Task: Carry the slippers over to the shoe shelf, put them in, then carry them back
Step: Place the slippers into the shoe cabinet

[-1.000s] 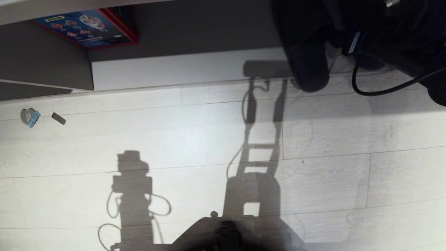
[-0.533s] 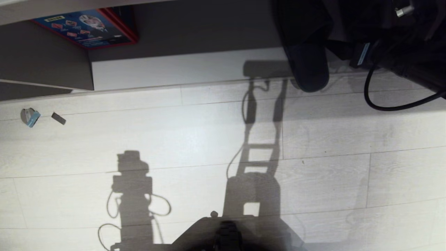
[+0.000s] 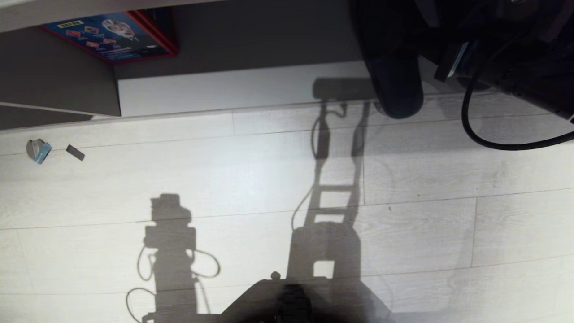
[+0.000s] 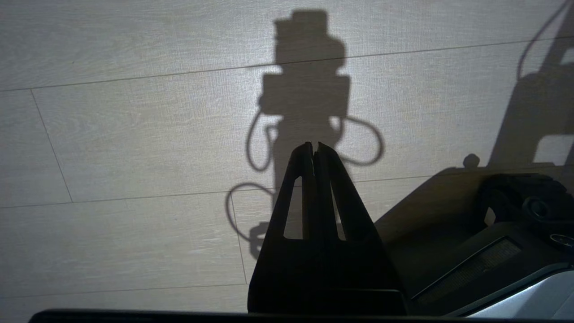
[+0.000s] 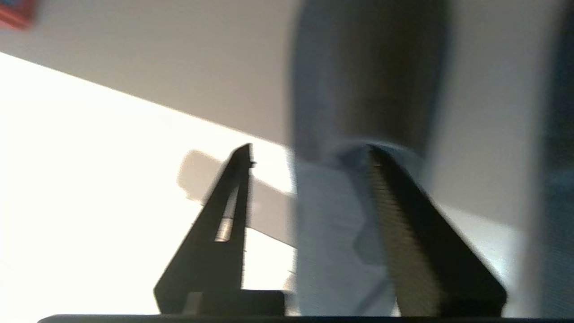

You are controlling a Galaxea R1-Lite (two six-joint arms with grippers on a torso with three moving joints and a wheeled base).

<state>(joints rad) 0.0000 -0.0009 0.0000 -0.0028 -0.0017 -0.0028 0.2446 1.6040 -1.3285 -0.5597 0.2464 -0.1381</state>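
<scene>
1. My left gripper [image 4: 314, 150] hangs nearest me over the pale wood-plank floor [image 3: 251, 179], its two dark fingers pressed together on nothing.
2. The floor runs broad and bare ahead of me; only two small scraps, a grey-and-blue bit [image 3: 38, 150] and a dark chip [image 3: 75, 152], lie at its far left edge.
3. The planks end at a white base panel [image 3: 233, 89] of the taupe built-in furniture [image 3: 58, 85].
4. One flat black slipper [image 3: 394, 67] lies with its heel end at that edge, far right; I count only this one for certain.
5. My right gripper [image 5: 309, 152] is beside it, fingers partly apart, the slipper's edge between them; whether they press it I cannot tell.
6. Farthest, a blue box with red trim [image 3: 110, 33] lies in the recess upper left.
</scene>
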